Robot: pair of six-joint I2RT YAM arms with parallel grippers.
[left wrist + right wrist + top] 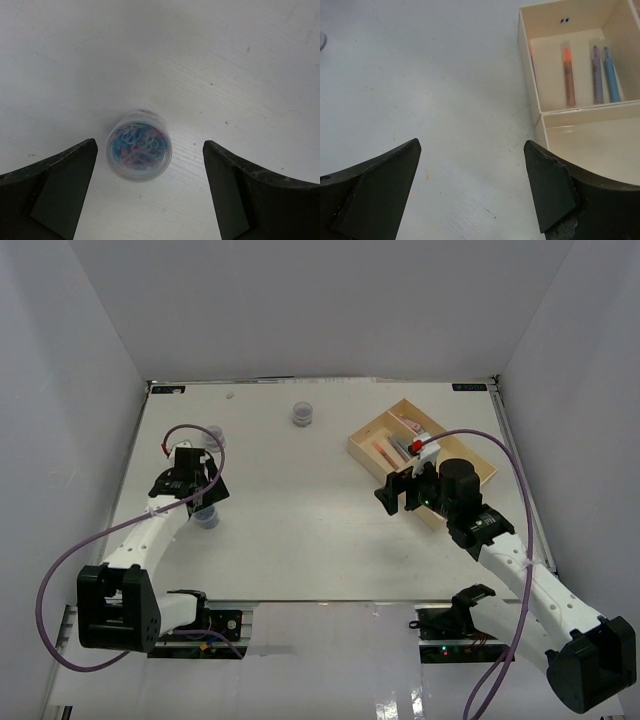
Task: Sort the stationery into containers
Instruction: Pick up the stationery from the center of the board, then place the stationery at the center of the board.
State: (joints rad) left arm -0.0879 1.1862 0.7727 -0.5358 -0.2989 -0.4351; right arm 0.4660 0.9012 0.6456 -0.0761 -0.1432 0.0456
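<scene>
**Top view.** The left gripper (200, 498) hangs wide open and empty over a tub (205, 517) on the left of the table (300, 550). A second tub (303, 414) stands well apart, near the far edge. The right gripper (398, 494), likewise spread and holding nothing, hovers just beside the tray (376, 421).

**Left wrist.** The tub (140, 165), full of blue and pink clips (137, 142), sits upright between the fingers (55, 190), touching neither. This straddle probably prepares a side grasp.

**Right wrist.** The fingers (375, 190) frame bare table left of the tray (530, 75). The tray's farther compartment holds four pens (568, 75), orange, purple, blue and a reddish one partly hidden along the left wall, laid parallel so that like lies with like. The nearer compartment shows nothing in its visible part.
</scene>
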